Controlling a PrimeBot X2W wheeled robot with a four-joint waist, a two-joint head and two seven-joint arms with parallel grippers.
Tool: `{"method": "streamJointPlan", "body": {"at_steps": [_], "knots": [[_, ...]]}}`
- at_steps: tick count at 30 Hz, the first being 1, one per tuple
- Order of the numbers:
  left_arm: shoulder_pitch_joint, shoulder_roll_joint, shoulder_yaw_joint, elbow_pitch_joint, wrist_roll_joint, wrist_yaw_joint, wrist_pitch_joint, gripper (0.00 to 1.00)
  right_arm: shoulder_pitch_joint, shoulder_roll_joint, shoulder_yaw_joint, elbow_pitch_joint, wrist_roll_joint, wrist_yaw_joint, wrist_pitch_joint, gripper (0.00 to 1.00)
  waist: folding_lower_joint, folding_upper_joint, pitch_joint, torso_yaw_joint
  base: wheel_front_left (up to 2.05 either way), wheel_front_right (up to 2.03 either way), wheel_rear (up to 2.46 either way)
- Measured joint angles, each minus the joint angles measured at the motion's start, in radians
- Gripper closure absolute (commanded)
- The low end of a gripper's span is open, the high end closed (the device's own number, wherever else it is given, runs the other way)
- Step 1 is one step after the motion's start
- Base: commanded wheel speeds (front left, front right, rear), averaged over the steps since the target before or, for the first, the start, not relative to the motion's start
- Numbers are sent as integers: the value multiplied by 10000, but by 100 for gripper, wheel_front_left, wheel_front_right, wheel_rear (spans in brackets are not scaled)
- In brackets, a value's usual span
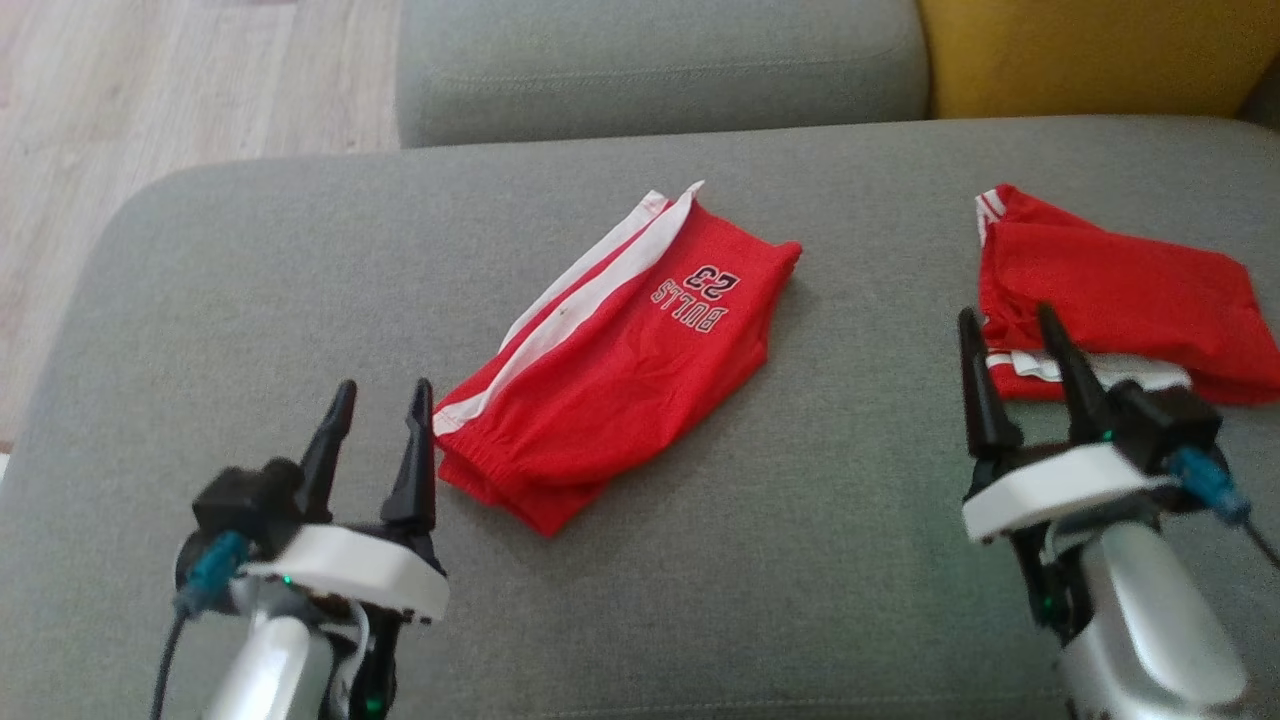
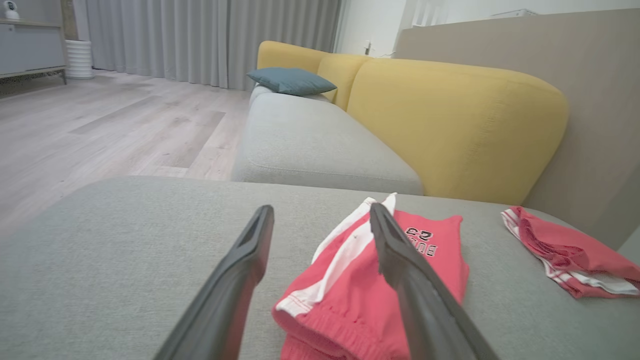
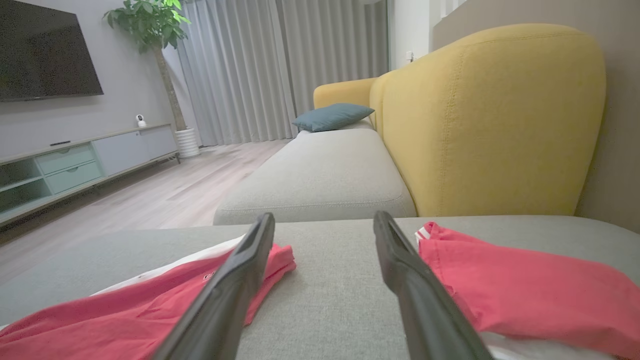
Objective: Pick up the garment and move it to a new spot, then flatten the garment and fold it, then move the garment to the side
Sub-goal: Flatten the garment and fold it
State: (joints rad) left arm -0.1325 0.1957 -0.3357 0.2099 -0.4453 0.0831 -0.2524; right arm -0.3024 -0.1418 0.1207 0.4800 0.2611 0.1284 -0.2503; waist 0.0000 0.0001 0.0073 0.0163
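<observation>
Both hands are held wide and empty over the grey seat (image 1: 800,500): left hand (image 1: 384,388) and right hand (image 1: 1006,315). The shorts (image 1: 620,350) are found at centre, just right of the left hand, with the long axis running diagonally away and rightward. The left arm is judged nearer. A second garment (image 1: 1110,290) is noted at the right hand's fingertips.

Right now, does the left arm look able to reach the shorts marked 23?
Probably yes: the left tool stands open right beside the shorts, at their waistband end, and nothing blocks the way.
</observation>
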Motion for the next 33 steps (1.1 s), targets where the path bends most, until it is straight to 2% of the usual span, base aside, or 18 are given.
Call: {"method": "streamJointPlan", "body": {"at_steps": [6,12,21,27,30,33], "knots": [[644,-529,351,-230,867,-314,0,0,1197,685,-656,-1126,-700,0,339,0,0,0,-193,-220,0,0,0],[903,-882,809,-426,1519,-813,0,0,1939,855,-951,-1871,-780,-2,660,0,0,0,-185,-273,0,0,0],[892,-1160,1210,-376,1910,-1285,0,0,1945,913,-991,-2268,-635,-2,1108,0,0,0,17,-51,0,0,0],[822,-1308,1266,-267,2067,-1453,0,0,1813,922,-1151,-2259,472,-2,1774,0,0,0,433,363,0,0,0],[660,-1360,1271,-174,2096,-1542,0,0,1373,930,-1358,-1965,1570,-2,2311,0,0,0,649,649,0,0,0],[400,-1379,1258,-140,2153,-1638,0,0,718,932,-1578,-1532,2205,-2,2788,0,0,0,872,959,0,0,0]]}}
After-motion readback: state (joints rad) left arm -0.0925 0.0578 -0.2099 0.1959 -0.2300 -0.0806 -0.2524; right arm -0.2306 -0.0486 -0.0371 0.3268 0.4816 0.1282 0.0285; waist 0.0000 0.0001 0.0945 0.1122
